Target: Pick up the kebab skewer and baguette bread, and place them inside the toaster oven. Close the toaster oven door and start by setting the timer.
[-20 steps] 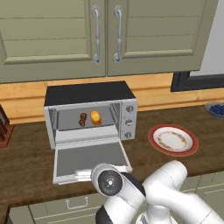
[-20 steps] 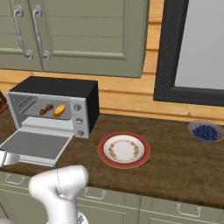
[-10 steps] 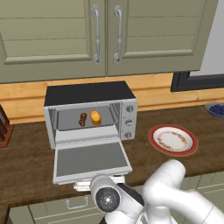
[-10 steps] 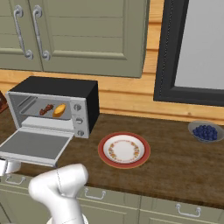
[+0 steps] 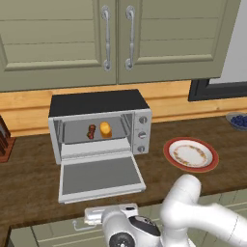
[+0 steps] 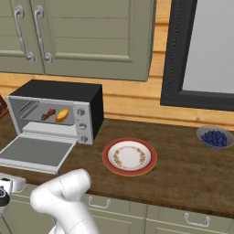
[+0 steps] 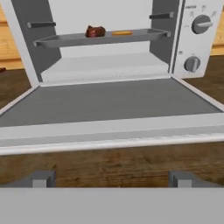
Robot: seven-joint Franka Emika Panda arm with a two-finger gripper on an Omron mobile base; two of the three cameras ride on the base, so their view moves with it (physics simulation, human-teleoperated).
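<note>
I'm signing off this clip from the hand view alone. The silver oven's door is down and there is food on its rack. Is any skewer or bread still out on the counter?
Observer: None that I can see. The round red-rimmed plate, right of the boxy silver toaster oven, holds no food.
Operator: Anything else over there?
Observer: A small grey bowl of blue berries stands farther right, near the dark-framed window.
Operator: Where is the hand itself?
Observer: The open gripper sits low in front of the counter's edge, facing the open toaster oven door.
</note>
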